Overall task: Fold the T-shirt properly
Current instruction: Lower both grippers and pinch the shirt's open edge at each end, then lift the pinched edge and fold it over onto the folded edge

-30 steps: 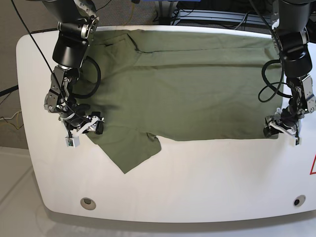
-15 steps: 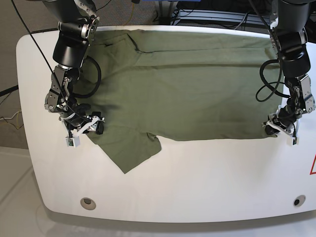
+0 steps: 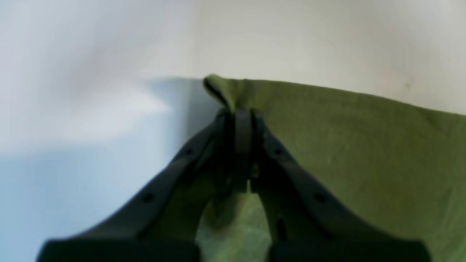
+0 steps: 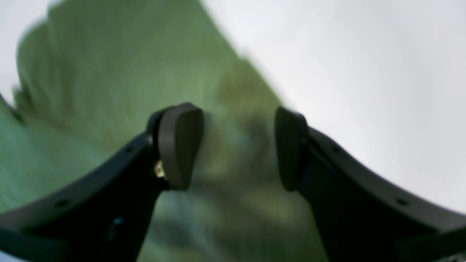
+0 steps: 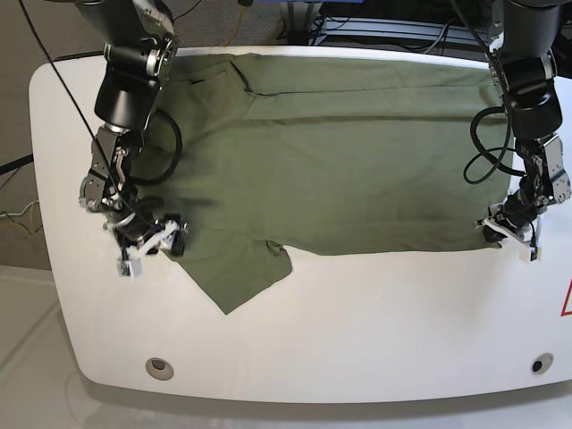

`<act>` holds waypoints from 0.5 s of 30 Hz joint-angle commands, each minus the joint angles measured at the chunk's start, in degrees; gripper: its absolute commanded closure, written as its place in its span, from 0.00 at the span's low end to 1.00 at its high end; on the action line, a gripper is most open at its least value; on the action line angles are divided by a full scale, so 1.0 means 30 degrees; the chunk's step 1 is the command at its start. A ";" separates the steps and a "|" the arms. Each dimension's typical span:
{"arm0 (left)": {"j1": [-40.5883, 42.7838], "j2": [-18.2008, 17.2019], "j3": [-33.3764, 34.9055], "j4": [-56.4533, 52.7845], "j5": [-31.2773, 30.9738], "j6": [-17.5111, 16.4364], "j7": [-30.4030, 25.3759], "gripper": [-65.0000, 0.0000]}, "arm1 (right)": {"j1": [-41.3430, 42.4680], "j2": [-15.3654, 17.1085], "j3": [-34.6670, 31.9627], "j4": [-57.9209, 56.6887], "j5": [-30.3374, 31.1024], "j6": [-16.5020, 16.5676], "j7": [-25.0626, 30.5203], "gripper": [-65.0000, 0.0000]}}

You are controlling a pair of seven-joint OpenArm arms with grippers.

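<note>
The olive-green T-shirt [image 5: 331, 152] lies spread flat across the white table [image 5: 357, 331], collar end toward the left, one sleeve [image 5: 237, 273] pointing to the front edge. My left gripper [image 5: 508, 234] is at the shirt's front right corner. In the left wrist view the left gripper [image 3: 238, 112] is shut on a pinched fold of the T-shirt [image 3: 364, 145] at that corner. My right gripper [image 5: 154, 248] sits at the left edge of the shirt beside the sleeve. In the right wrist view the right gripper [image 4: 238, 145] is open, with the T-shirt [image 4: 109, 72] lying blurred under and between the fingers.
Two round holes [image 5: 160, 365] [image 5: 536, 364] sit near the table's front corners. A red mark [image 5: 567, 299] shows at the right edge. Cables and equipment [image 5: 375, 27] run behind the table. Bare white tabletop lies in front of the shirt.
The left gripper has closed onto the shirt's front right corner. The right gripper has shifted slightly down and left at the sleeve edge and stays open.
</note>
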 commanded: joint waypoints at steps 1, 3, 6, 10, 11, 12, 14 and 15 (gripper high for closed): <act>-0.0405 -0.0354 -0.0096 0.0376 -0.0079 -0.0075 -0.0349 1.00 | 0.0994 0.0316 -0.0083 0.0498 0.0059 0.0054 0.0735 0.48; -0.0381 -0.0357 -0.0080 0.0333 -0.0093 -0.0059 -0.0390 1.00 | 0.1337 0.0344 -0.0181 0.0275 -0.0235 -0.0158 0.0897 0.47; -0.0362 -0.0352 -0.0068 0.0308 -0.0116 -0.0057 -0.0415 1.00 | 0.1820 0.0397 -0.0301 -0.0097 -0.0585 -0.0475 0.1166 0.47; -0.0354 -0.0346 -0.0081 0.0309 -0.0119 -0.0065 -0.0434 1.00 | 0.2404 0.0450 -0.0482 -0.0689 -0.0808 -0.0800 0.1537 0.47; -0.0356 -0.0341 -0.0075 0.0301 -0.0115 -0.0069 -0.0432 1.00 | 0.2550 0.0446 -0.0514 -0.0916 -0.0856 -0.0908 0.1696 0.47; -0.0357 -0.0336 -0.0070 0.0293 -0.0111 -0.0074 -0.0431 1.00 | 0.2695 0.0443 -0.0546 -0.1144 -0.0904 -0.1017 0.1854 0.47; -0.0362 -0.0346 -0.0053 0.0297 -0.0109 -0.0079 -0.0428 1.00 | 0.2975 0.0416 -0.0601 -0.1643 -0.1032 -0.1210 0.2195 0.47; -0.0375 -0.0352 -0.0030 0.0330 -0.0082 -0.0149 -0.0427 1.00 | 0.3069 0.0306 -0.0498 -0.2030 -0.1109 -0.1350 0.2417 0.47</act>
